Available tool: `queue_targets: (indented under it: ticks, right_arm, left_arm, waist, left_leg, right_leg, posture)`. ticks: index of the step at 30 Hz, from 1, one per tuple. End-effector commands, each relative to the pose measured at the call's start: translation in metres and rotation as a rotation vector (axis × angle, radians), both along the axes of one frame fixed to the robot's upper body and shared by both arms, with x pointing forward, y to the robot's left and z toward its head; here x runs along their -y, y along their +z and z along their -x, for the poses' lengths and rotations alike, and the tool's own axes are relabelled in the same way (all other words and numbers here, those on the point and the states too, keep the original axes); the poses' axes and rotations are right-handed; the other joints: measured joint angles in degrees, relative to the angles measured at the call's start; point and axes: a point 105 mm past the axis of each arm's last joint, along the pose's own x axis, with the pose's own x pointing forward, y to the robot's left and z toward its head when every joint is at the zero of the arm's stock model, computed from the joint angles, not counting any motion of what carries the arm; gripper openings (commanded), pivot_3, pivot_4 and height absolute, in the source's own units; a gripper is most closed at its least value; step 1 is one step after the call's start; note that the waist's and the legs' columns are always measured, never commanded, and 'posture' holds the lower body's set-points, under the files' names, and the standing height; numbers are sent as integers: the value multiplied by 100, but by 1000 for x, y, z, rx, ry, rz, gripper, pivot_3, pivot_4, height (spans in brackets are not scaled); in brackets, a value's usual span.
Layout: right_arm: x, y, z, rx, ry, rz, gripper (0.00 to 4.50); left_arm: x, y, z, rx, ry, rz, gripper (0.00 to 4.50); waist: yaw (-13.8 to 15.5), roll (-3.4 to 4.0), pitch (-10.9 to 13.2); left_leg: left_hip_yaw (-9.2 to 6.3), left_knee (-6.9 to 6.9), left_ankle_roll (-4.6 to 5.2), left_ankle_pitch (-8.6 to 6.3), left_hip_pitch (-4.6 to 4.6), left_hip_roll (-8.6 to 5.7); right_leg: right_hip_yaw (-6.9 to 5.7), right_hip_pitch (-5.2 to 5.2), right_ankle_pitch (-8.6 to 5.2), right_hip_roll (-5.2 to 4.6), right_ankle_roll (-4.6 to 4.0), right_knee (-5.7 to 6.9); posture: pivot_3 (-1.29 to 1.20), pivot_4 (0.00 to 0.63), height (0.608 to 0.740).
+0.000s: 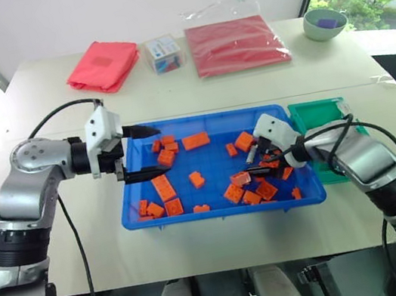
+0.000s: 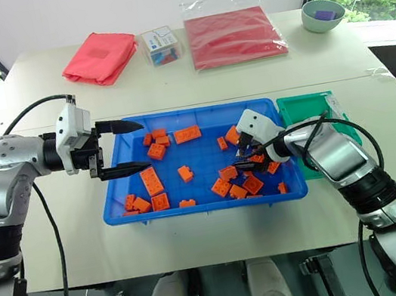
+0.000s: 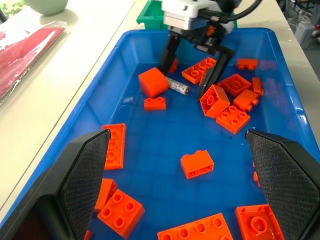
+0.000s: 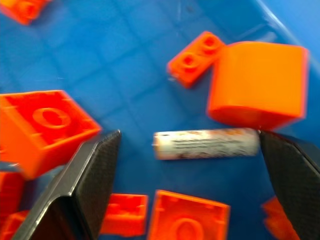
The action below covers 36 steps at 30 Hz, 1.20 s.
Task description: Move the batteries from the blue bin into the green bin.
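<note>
A silver-grey battery (image 4: pixel 206 144) lies on the floor of the blue bin (image 1: pixel 225 212), beside a big orange block (image 4: pixel 257 82) and among several orange bricks. My right gripper (image 1: pixel 261 164) is down in the bin's right part, open, with one finger on each side of the battery (image 3: pixel 176 85) and not touching it. At the bin's left edge my left gripper (image 1: pixel 157 151) hovers open and empty, pointing across the bin. The green bin (image 1: pixel 314 110) stands against the blue bin's right side, partly hidden by my right arm.
Orange bricks (image 1: pixel 164 188) are scattered over the blue bin's floor. At the back of the table lie a red cloth (image 1: pixel 102 63), a small clear box (image 1: pixel 164 53), a red bag in plastic (image 1: pixel 235 43) and a pale green bowl (image 1: pixel 325 22).
</note>
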Motion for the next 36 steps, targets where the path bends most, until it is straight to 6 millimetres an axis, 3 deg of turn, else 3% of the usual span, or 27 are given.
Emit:
queue_targets:
  ticks: [1, 5, 7, 11, 14, 16, 18, 21, 24, 26, 29, 33, 36]
  right_arm:
    - [2, -3, -3, 1, -1, 24, 4434]
    - [-4, 4, 0, -4, 16, -9, 3287]
    - [-5, 9, 1, 3, 15, -22, 2273]
    - [-8, 55, 3, 48, 3, -164, 2241]
    - [21, 106, 2, 122, -78, -263, 2241]
    - [40, 123, 4, 159, -127, -271, 2241]
    - [64, 131, 10, 172, -176, -247, 2241]
    - [105, 123, 20, 153, -275, -170, 2241]
    - [119, 108, 26, 120, -313, -151, 2241]
    - [121, 100, 24, 116, -331, -158, 3286]
    - [125, 93, 21, 143, -332, -108, 4468]
    - [135, 100, 33, 179, -232, -57, 4468]
    - [151, 102, 59, 180, -25, 66, 4468]
  left_arm:
    - [-2, 13, 3, 43, -1, 23, 4500]
    - [-2, 14, 3, 48, 1, 26, 4500]
    - [-2, 13, 3, 48, 1, 27, 4500]
    - [-2, 11, 3, 45, 0, 31, 4500]
    - [-3, 11, 3, 31, -1, 38, 4500]
    - [-4, 10, 4, 29, -2, 36, 4500]
    - [-6, 9, 4, 27, -2, 32, 4500]
    - [-10, 8, 2, 22, 7, 30, 4500]
    - [-11, 7, -2, 21, 11, 32, 4500]
    - [-10, 7, -5, 22, 10, 34, 4500]
    - [-6, 7, -7, 23, 0, 37, 4500]
    - [-9, 9, -10, 22, 2, 34, 4500]
    - [-23, 14, -12, 3, 39, 35, 4500]
  waist:
    - [2, 0, 0]
    - [2, 0, 0]
    - [1, 0, 0]
    - [3, 1, 1]
    - [5, 3, 2]
    - [35, 3, 2]
    - [57, 1, 0]
    - [70, -1, 0]
    - [20, -1, 0]
    - [-30, 1, 0]
    - [-50, 2, -1]
    - [6, 2, -1]
    - [46, 2, 0]
  left_leg:
    - [0, 0, 0, 0, 1, 0]
    - [0, 0, 0, 0, 1, 0]
    - [0, 0, 0, 0, 1, 0]
    - [-2, -1, 0, 0, 0, 1]
    - [-5, -1, 0, 0, -2, 2]
    - [-7, -1, 0, 0, -1, 2]
    - [-7, -3, 1, -1, -3, 1]
    - [-3, -7, 7, -5, -3, 1]
    - [1, -6, 7, -5, -2, 0]
    - [1, -3, 7, -4, 2, 1]
    - [0, -3, 7, -4, 14, 2]
    - [2, -4, 7, -4, 10, 2]
    - [6, -5, 8, -5, 0, -1]
  right_leg:
    - [0, 0, 0, 0, 0, 1]
    - [-1, 1, 0, 0, 1, 1]
    - [0, 0, 1, 0, 1, 1]
    - [-1, -2, 1, 0, 2, 3]
    - [1, -4, 2, -2, 4, 3]
    - [1, -4, 2, -3, 4, 2]
    - [-10, 0, 0, -6, 0, -1]
    - [-11, 1, -7, -7, -12, -8]
    - [-7, 0, -7, -6, -13, -7]
    - [-3, 0, -7, -3, -13, -4]
    - [12, -1, -4, -1, -9, 4]
    - [11, -1, 1, 3, 4, 2]
    - [3, -2, -1, 0, 9, -2]
  posture:
    - [0, 150, 736]
    - [0, 150, 736]
    - [0, 150, 736]
    - [0, 150, 736]
    - [0, 150, 736]
    - [0, 150, 736]
    - [0, 150, 736]
    - [0, 150, 736]
    - [0, 150, 736]
    - [0, 150, 736]
    - [0, 150, 736]
    - [0, 150, 736]
    - [0, 150, 736]
